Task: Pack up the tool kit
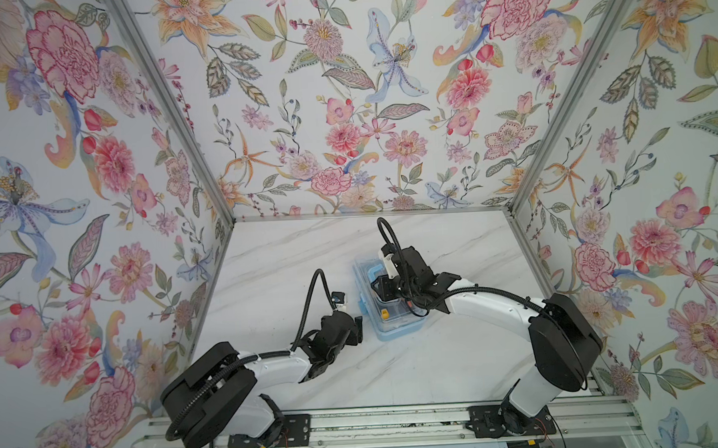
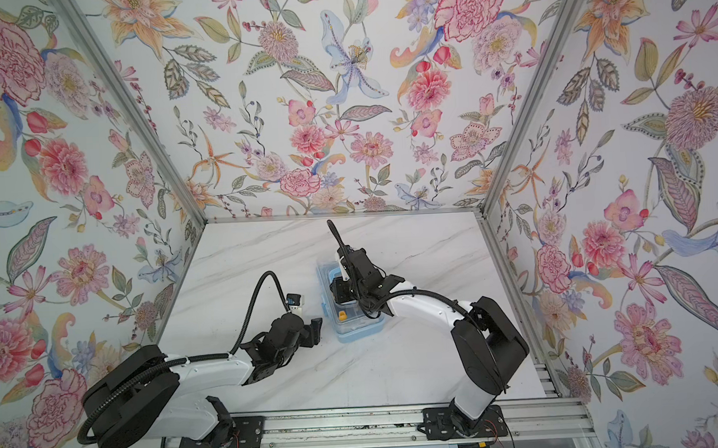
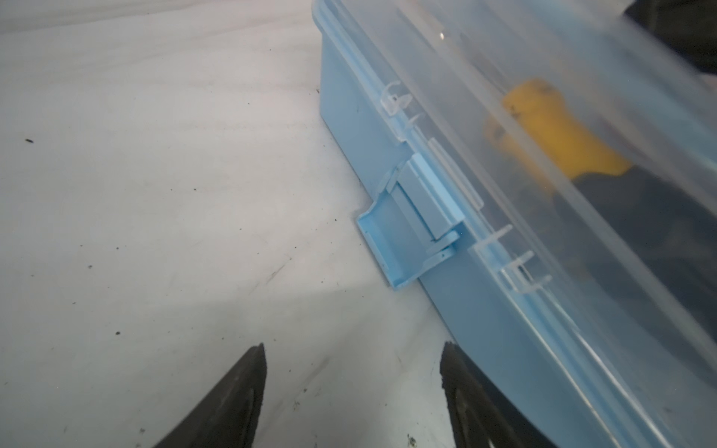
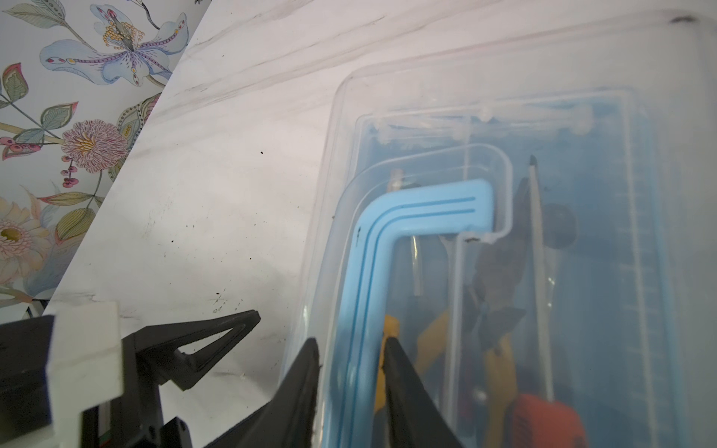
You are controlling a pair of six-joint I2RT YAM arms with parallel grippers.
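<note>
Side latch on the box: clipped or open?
Open. The latch flap sticks out from the box wall, not hooked over the lid.

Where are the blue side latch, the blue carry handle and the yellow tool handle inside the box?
blue side latch (image 3: pixel 388 248): left wrist view, on its flipped-out flap.
blue carry handle (image 4: pixel 438 209): right wrist view, on the stretch past its bend.
yellow tool handle (image 3: pixel 558 132): left wrist view, middle of the grip.
</note>
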